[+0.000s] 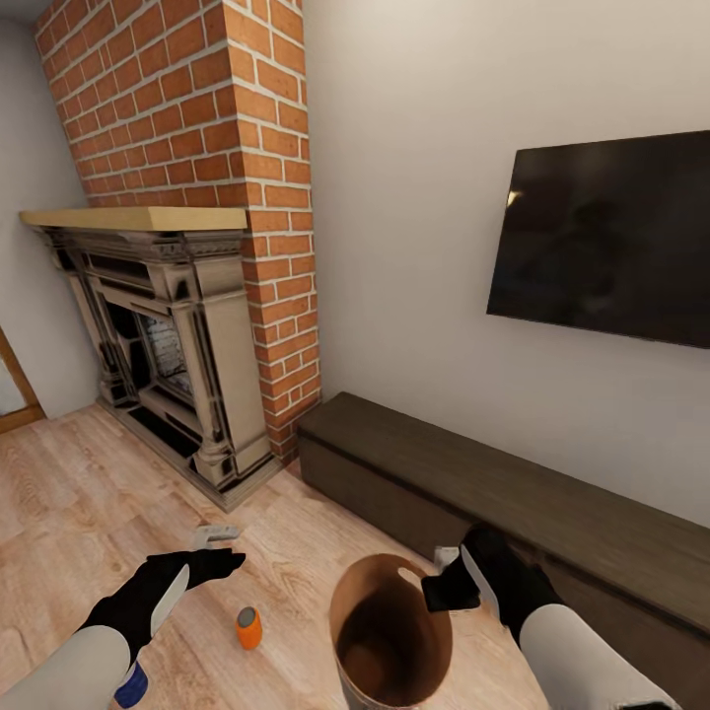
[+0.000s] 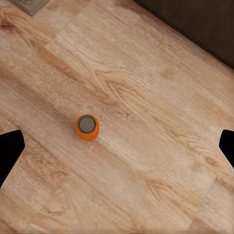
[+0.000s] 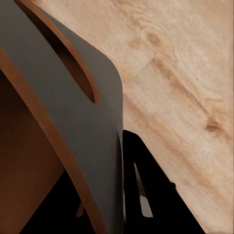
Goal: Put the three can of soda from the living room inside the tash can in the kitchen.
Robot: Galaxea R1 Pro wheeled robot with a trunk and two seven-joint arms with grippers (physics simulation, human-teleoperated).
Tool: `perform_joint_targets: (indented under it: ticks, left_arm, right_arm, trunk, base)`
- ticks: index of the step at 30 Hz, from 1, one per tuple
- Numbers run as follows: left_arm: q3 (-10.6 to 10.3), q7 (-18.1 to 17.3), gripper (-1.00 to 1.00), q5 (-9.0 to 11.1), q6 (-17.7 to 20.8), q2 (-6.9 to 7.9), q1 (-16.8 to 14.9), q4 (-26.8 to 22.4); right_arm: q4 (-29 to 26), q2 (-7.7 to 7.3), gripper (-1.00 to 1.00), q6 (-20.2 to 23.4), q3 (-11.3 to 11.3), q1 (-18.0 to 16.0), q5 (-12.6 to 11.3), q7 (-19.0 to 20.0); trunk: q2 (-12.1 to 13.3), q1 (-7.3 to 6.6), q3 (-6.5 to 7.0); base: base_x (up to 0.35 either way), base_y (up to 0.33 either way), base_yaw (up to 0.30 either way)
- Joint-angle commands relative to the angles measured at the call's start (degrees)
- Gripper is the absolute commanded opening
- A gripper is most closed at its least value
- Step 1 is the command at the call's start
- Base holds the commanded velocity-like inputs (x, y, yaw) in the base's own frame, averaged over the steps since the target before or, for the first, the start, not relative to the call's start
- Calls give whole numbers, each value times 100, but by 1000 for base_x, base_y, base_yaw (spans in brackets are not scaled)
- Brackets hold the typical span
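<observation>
An orange can of soda (image 1: pixel 248 627) stands upright on the light wood floor; in the left wrist view the orange can (image 2: pixel 87 126) shows its silvery top. My left gripper (image 1: pixel 222 564) hovers above it, open, its black fingertips (image 2: pixel 10 150) far apart. A blue can (image 1: pixel 131 687) peeks out from under my left forearm. The trash can (image 1: pixel 390 631), grey outside and brown inside, stands in front of me. My right gripper (image 1: pixel 449 590) is shut on its rim, with the grey wall (image 3: pixel 83 122) between the jaws.
This is the living room: a red-brick chimney (image 1: pixel 212 118) with an ornate fireplace (image 1: pixel 168 345), a long dark low cabinet (image 1: pixel 513 493) under a wall-mounted TV (image 1: pixel 606 237). The small grey thing near the fireplace is part of my left gripper. Something pale (image 1: pixel 446 555) shows behind my right gripper.
</observation>
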Motion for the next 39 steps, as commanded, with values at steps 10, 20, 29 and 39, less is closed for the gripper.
perform_joint_targets:
  ticks: [10, 20, 29, 39]
  left_arm:
    - [-33, 372, 100, -35, -29, -23, 0, 12]
    - [-48, 623, 100, -37, -33, -88, 0, 12]
    - [-54, 627, 100, -56, -49, -157, 0, 76]
    - [-61, 631, 100, -53, -57, -156, -1, 134]
  right_arm:
    - [-1, -198, -100, 113, -21, -235, -171, 84]
    - [1, 81, -100, 113, -4, -432, -143, -103]
    - [34, -261, -100, 113, -16, -498, -156, -79]
    - [87, -586, -100, 113, 11, -491, -166, -44]
  trunk:
    - [0, 0, 0]
    - [-40, 22, -17]
    - [-401, 219, -179]
    - [-802, 439, -359]
  base:
    - [0, 0, 0]
    - [0, 0, 0]
    - [0, 0, 0]
    - [0, 0, 0]
